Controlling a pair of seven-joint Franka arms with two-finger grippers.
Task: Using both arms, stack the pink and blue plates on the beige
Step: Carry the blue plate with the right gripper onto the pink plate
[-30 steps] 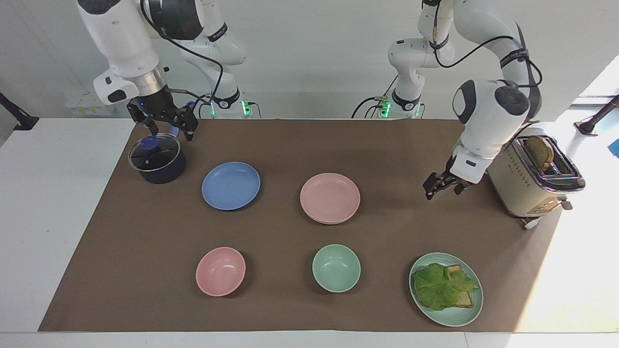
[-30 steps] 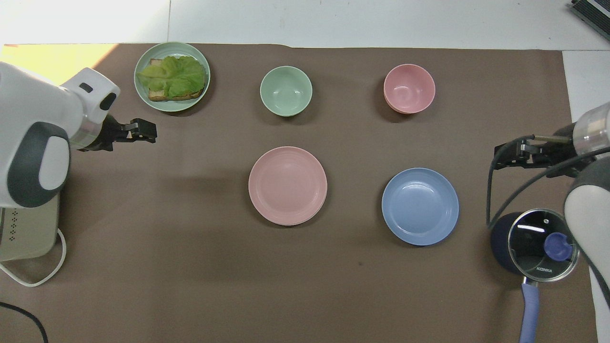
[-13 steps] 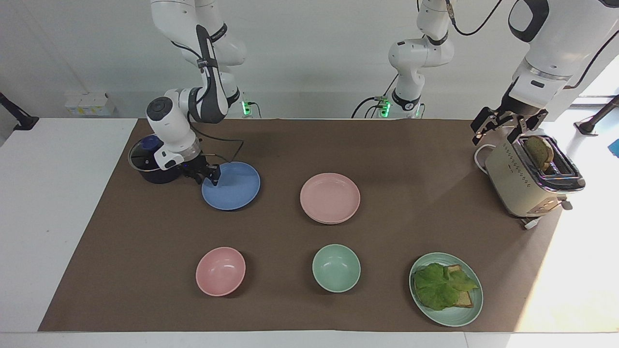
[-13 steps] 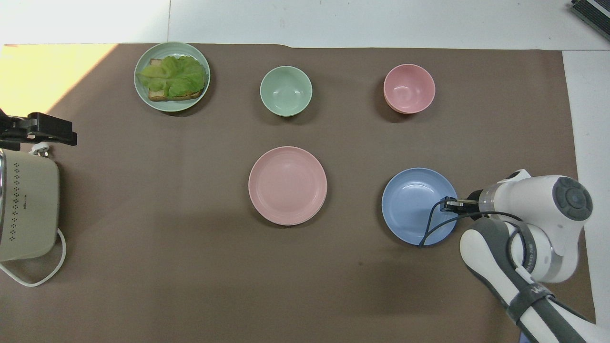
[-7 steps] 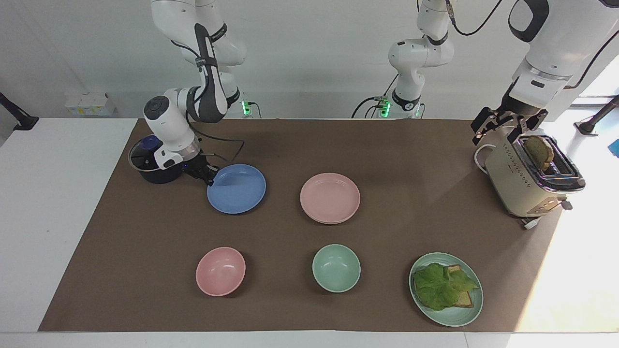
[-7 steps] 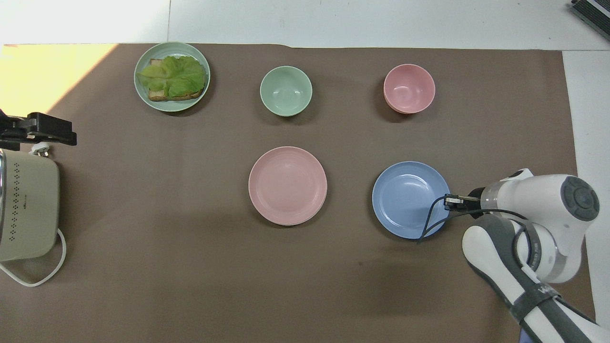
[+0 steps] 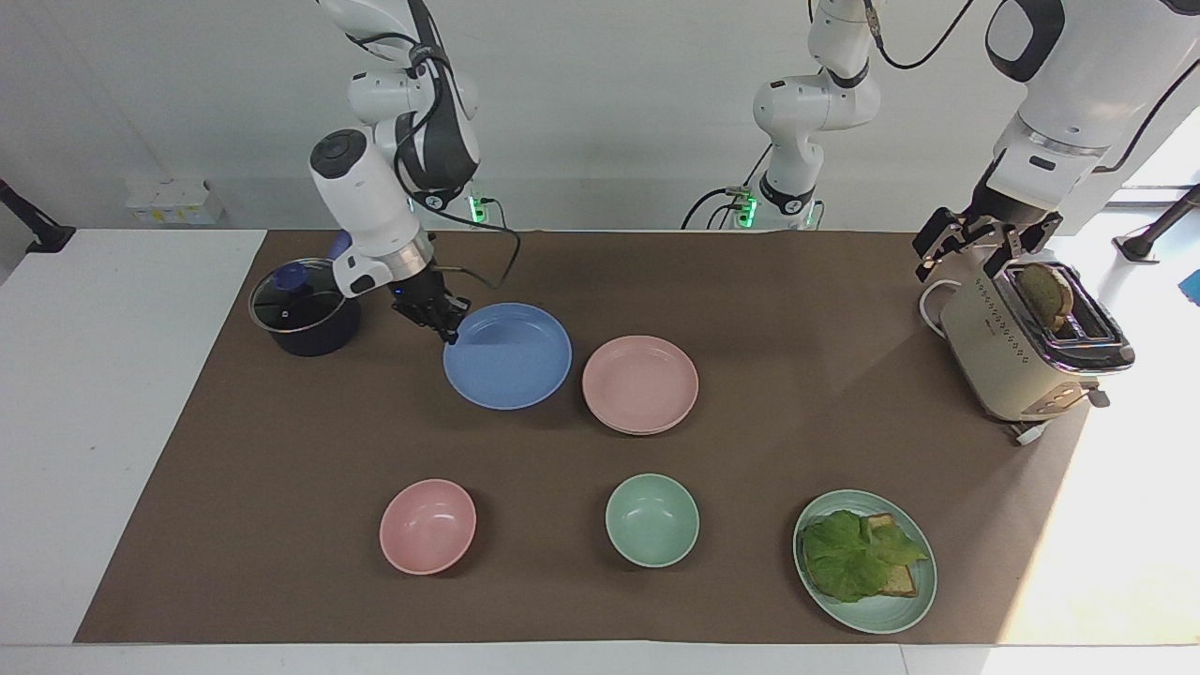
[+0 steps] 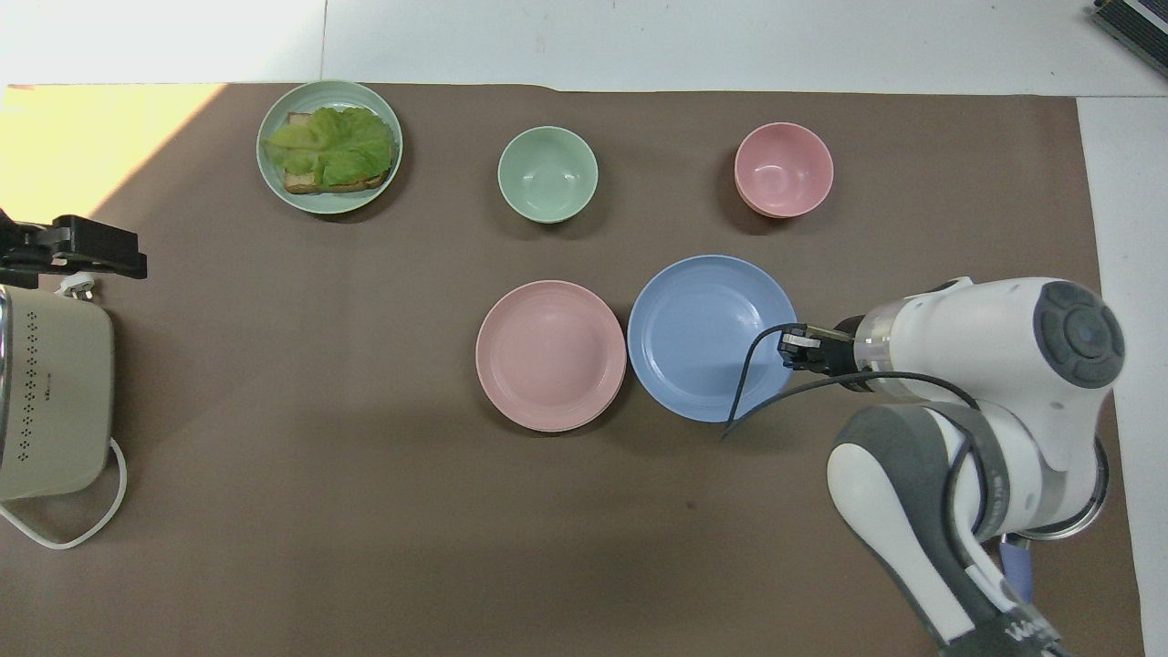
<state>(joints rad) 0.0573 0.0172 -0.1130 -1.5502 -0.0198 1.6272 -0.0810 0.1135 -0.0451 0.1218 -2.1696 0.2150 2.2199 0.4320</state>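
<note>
Step in hand: transfer of the blue plate (image 7: 507, 356) onto the stack. The right gripper (image 7: 448, 325) is clamped on the rim of the blue plate at the edge toward the right arm's end of the table. The plate is lifted clear of the brown mat (image 7: 281, 450), casts a shadow beneath, and hangs just beside the pink plate (image 7: 640, 383).

The pink plate is the landmark for all positions below. It lies on another plate of the same size, of which only a thin pale rim shows under its edge; this is judged to be the beige plate, so the pink half of the task appears done.

Next move, as a judgement: carry the blue plate sideways until it is centred over the pink plate, keep it level, lower it until the rims nest, then release. With a one-sided rim grip, the free edge may droop and strike the pink plate's rim first.

The left gripper (image 7: 970, 246), fingers spread and empty, waits over the toaster (image 7: 1027, 349), well apart from the pink plate toward the left arm's end.

Surroundings:
- Green bowl (image 7: 652, 519): farther from the robots than the pink plate.
- Pink bowl (image 7: 427, 526): farther, toward the right arm's end.
- Green plate with lettuce and bread (image 7: 864, 561): farther, toward the left arm's end.
- Lidded pot (image 7: 304, 309): toward the right arm's end, well apart.

Nothing stands between the blue plate and the pink plate.
</note>
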